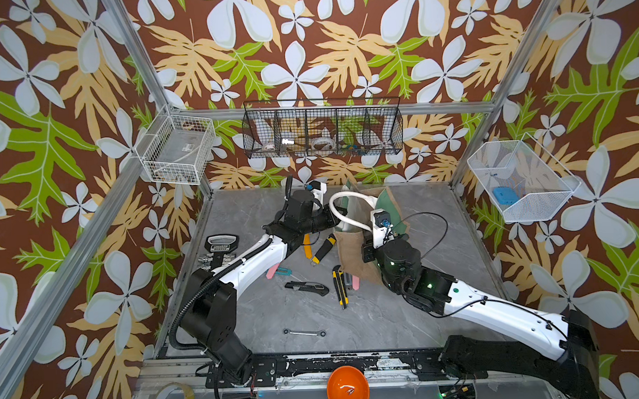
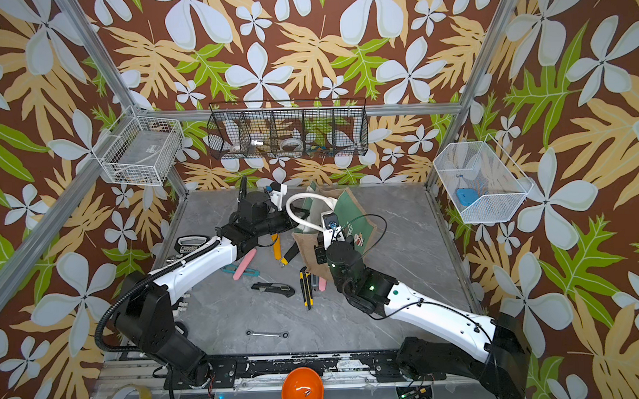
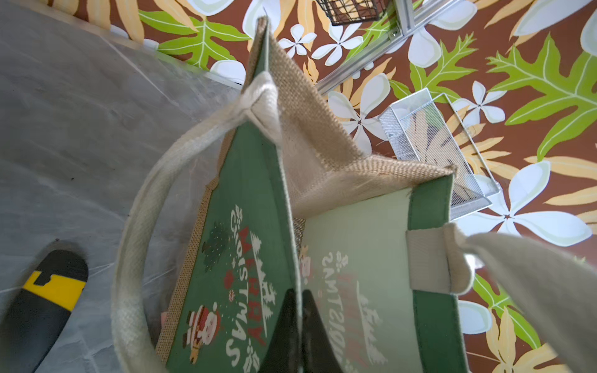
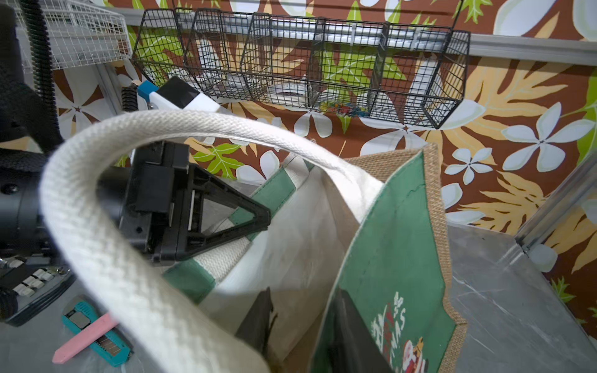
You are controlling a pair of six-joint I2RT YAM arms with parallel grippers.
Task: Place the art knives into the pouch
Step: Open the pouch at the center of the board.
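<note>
The left end effector (image 3: pixel 298 298) has its two dark fingers (image 3: pixel 284 326) pinched on the top edge of the pouch (image 3: pixel 245 193), at its green printed panel. A white rope handle (image 3: pixel 135 226) loops just beside them. Farther off, a black-and-yellow tool grip (image 3: pixel 45 290) lies on the grey surface (image 3: pixel 80 129).

A white handle (image 4: pixel 113 258) loops over the open pouch (image 4: pixel 387 242), with the left hand (image 4: pixel 263 222) crowding its rim.

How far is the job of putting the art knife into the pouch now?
Done: the left tool pinches the pouch rim, holding its mouth open. In hand: the right tool, jaws apart, straddles the green panel, empty. Left: the black knife and yellow-black knife lie on the table; none grasped.
</note>
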